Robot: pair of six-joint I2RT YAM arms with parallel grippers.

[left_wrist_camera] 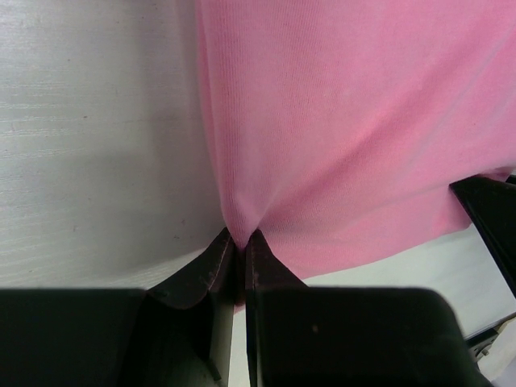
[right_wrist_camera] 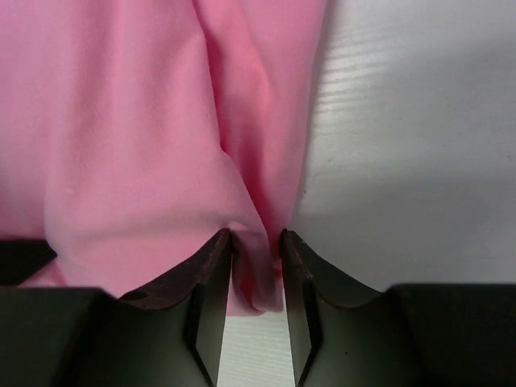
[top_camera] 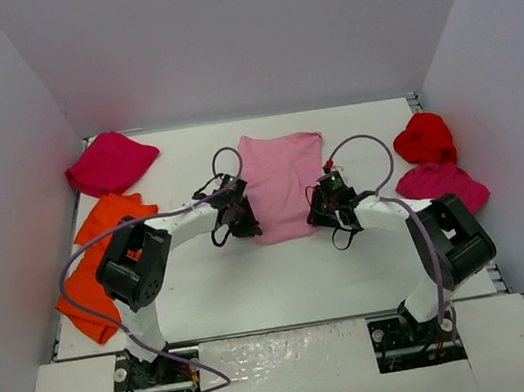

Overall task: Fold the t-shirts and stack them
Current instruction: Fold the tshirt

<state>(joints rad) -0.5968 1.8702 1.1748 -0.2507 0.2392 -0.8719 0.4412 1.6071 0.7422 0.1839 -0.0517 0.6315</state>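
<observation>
Table (top_camera: 283, 280), left edge: orange t-shirt heap (top_camera: 97, 266), crumpled, whether one garment or two cannot be told; behind it, at the rear left corner, a magenta t-shirt (top_camera: 111, 163), bunched, just beside the orange heap.

Left of centre: left gripper (left_wrist_camera: 239, 238) down at table level on the near left edge of the light pink t-shirt (top_camera: 283, 184); fingers pressed together, with the cloth puckered to a point where they pinch it.

Centre: the light pink t-shirt lies flat on the table as a long panel running from the rear toward the near side, between the two grippers.

Right of centre: right gripper (right_wrist_camera: 256, 238) at the near right edge of the same shirt; a raised fold of pink cloth fills the narrow gap between its fingers, which are closing on it but do not yet pinch it.

Right edge: bright red t-shirt (top_camera: 425, 138), balled up; touching it on the near side, a second magenta t-shirt (top_camera: 442, 184), also crumpled.
</observation>
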